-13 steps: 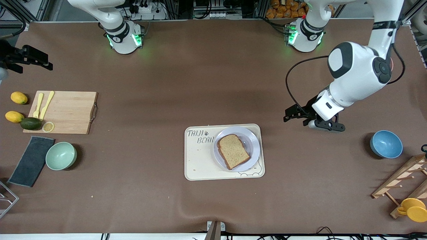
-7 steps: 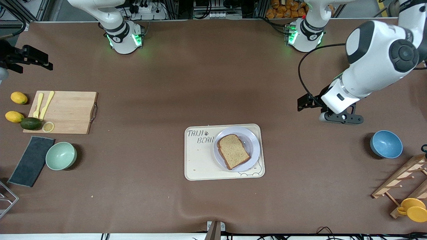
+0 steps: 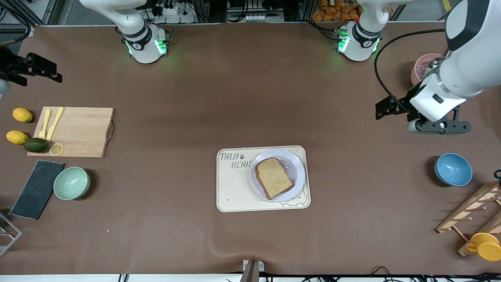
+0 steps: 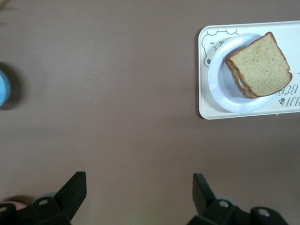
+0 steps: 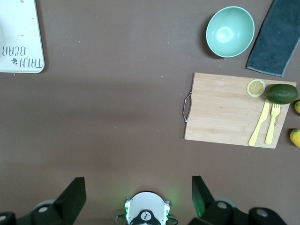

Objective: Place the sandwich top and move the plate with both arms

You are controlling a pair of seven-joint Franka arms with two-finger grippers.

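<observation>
The sandwich top (image 3: 274, 177), a plain brown bread slice, lies on another slice on the pale round plate (image 3: 298, 168). The plate stands on the cream bear tray (image 3: 235, 192) at the table's middle. My left gripper (image 3: 438, 127) is open and empty, up over bare table toward the left arm's end, well apart from the tray. In the left wrist view its gripper (image 4: 139, 183) has the sandwich top (image 4: 259, 65) and plate (image 4: 220, 89) far off. My right gripper (image 5: 138, 187) is open and empty, high over its own base, and the arm waits.
A blue bowl (image 3: 453, 169), a pink bowl (image 3: 420, 68), and a wooden rack (image 3: 469, 211) with a yellow cup (image 3: 485, 246) stand at the left arm's end. A cutting board (image 3: 78, 131), green bowl (image 3: 71, 183), dark cloth (image 3: 37, 189), lemons and an avocado lie at the right arm's end.
My left gripper has moved away from the tray toward the left arm's end of the table and toward the bases. The sandwich, plate and right arm have not moved.
</observation>
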